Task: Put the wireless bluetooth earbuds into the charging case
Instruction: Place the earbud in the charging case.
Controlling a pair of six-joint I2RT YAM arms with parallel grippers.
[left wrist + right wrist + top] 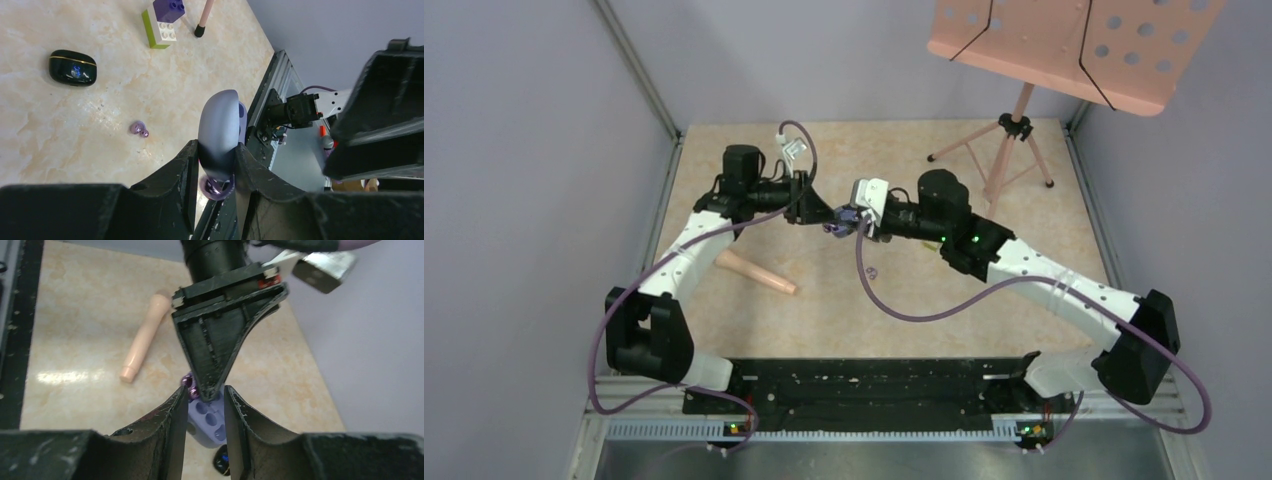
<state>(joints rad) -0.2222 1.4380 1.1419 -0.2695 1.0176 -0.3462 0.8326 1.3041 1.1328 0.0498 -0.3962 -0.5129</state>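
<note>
The lavender charging case (212,417) lies open between my left gripper's fingers, its sockets facing the right wrist camera. It also shows in the top view (838,228) and, edge-on, in the left wrist view (219,125). My left gripper (216,150) meets the right one tip to tip above the table's middle and is shut on the case. A pale purple ring-like earbud (217,189) pokes out beside the left fingertip (189,382) at the case's upper end. A second purple earbud (139,129) lies on the table (872,270). No black bud shows.
A closed glossy black case (72,67) lies on the table, also seen under my right gripper (222,462). A purple, white and yellow-green block (162,22) stands farther off. A peach cylinder (757,272) lies at left. A music stand's tripod (1014,130) stands back right.
</note>
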